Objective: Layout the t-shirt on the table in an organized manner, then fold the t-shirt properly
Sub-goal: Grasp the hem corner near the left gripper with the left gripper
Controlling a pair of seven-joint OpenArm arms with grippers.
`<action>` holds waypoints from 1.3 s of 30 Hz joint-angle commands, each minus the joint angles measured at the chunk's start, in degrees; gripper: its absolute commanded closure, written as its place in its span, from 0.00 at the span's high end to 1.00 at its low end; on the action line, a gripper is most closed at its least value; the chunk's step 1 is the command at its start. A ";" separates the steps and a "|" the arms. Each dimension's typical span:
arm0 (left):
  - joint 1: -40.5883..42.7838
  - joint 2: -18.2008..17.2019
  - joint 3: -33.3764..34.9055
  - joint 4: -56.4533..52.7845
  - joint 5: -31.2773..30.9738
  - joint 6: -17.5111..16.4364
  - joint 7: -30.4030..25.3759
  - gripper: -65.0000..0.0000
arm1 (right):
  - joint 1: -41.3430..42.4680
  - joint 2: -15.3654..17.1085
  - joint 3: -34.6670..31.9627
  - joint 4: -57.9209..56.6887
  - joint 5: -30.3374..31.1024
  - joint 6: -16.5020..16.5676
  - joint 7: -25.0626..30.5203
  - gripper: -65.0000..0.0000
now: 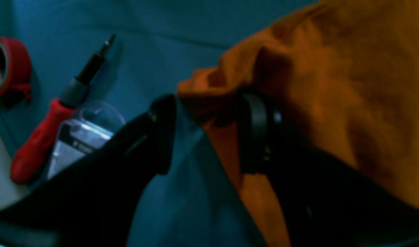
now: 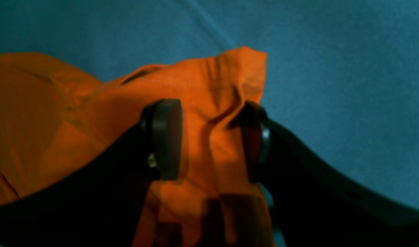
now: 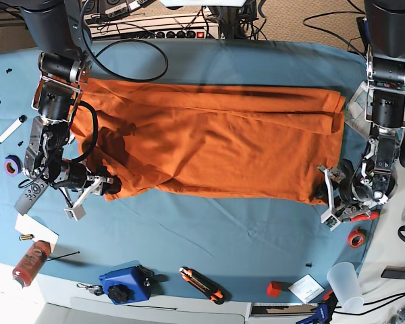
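The plain bright orange cloth t-shirt (image 3: 209,142) lies spread on the blue-teal cloth-covered surface (image 3: 209,229) between both arms. The left gripper (image 1: 209,133) stands open at its corner; the right gripper (image 2: 209,140) stands open astride a bunched corner

Both arms reach down from the far side, wrists bent low over the near part. The left gripper (image 1: 209,133) and right gripper (image 2: 209,140) each hold their fingers (image 2: 165,137) partly open.
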 commanded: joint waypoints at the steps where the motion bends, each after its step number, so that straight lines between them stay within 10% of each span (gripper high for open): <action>1: -1.73 -0.37 -0.37 0.72 -0.50 -0.11 -1.75 0.46 | 1.42 0.66 0.07 0.68 0.98 0.17 -0.87 0.43; 11: -1.73 3.98 -0.37 0.72 3.82 4.92 -2.19 0.31 | 1.42 0.68 0.07 0.68 1.62 0.20 -1.25 0.40; 15: -1.73 3.80 -0.39 0.74 3.96 10.67 -0.52 0.00 | 1.44 0.68 0.07 0.70 1.57 0.20 -0.39 0.04; 29: -1.73 1.64 -0.48 3.72 2.67 27.21 17.94 0.00 | 2.21 0.98 0.22 12.00 -0.55 1.86 4.68 0.00; 39: -0.76 1.09 -4.20 10.19 -12.68 27.04 36.76 0.00 | 0.63 0.98 0.24 18.43 -0.52 1.86 4.11 0.00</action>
